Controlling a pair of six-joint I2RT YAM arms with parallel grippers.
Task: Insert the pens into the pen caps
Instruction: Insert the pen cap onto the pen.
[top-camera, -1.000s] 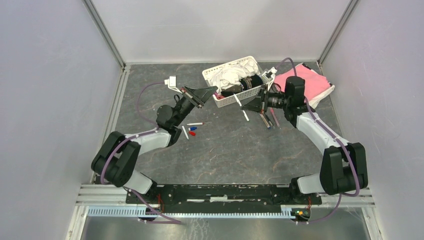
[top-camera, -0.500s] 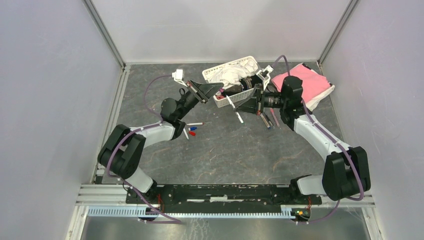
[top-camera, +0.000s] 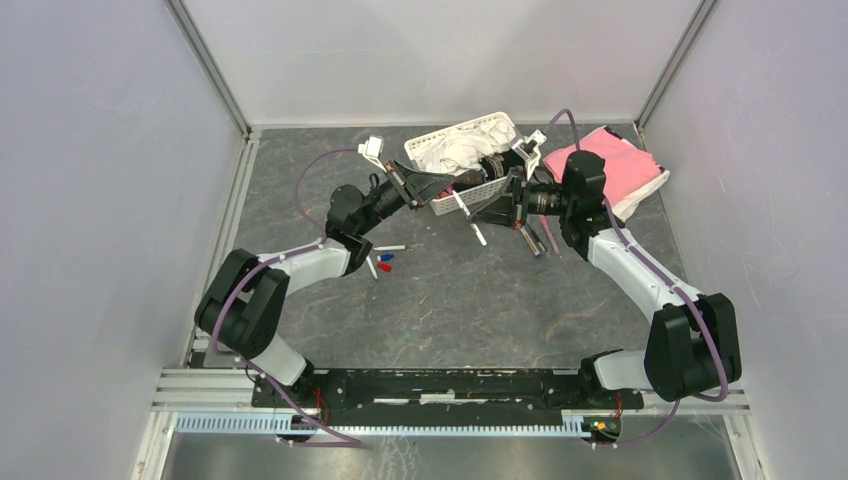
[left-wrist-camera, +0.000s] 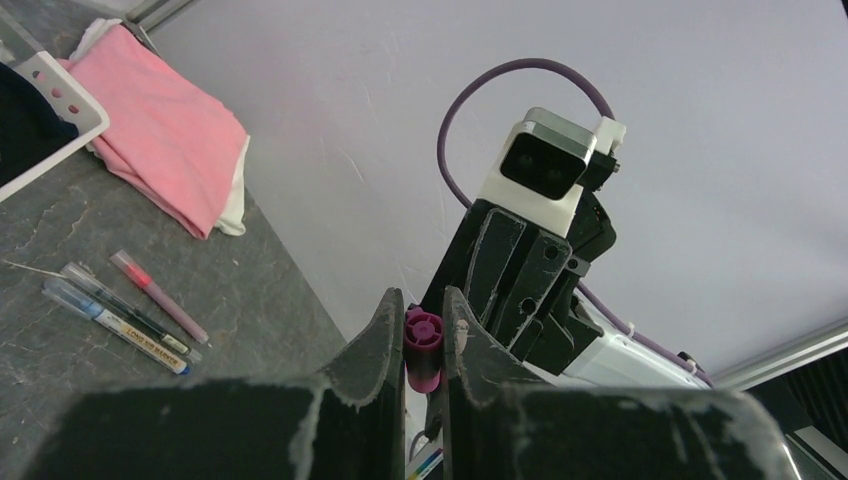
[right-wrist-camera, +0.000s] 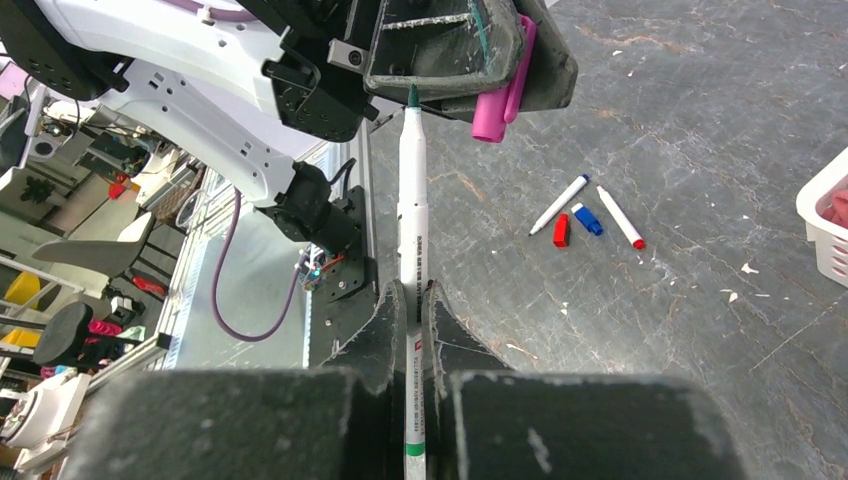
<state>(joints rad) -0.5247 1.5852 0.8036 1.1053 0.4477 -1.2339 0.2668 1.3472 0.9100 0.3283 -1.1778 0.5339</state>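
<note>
My left gripper is shut on a magenta pen cap, held up off the table with its closed end facing the camera. My right gripper is shut on a white pen with a green tip. That tip reaches up to the left gripper, just left of the magenta cap. In the top view both grippers meet in front of the basket, with the pen between them. Two more pens, a red cap and a blue cap lie on the table.
A white basket of clothes stands right behind the grippers. A pink cloth lies at the back right. Further pens lie on the table under the right arm.
The left gripper has swung right with the cap toward the right gripper. The right gripper shifted left and up with the pen. Both grips are unchanged.
</note>
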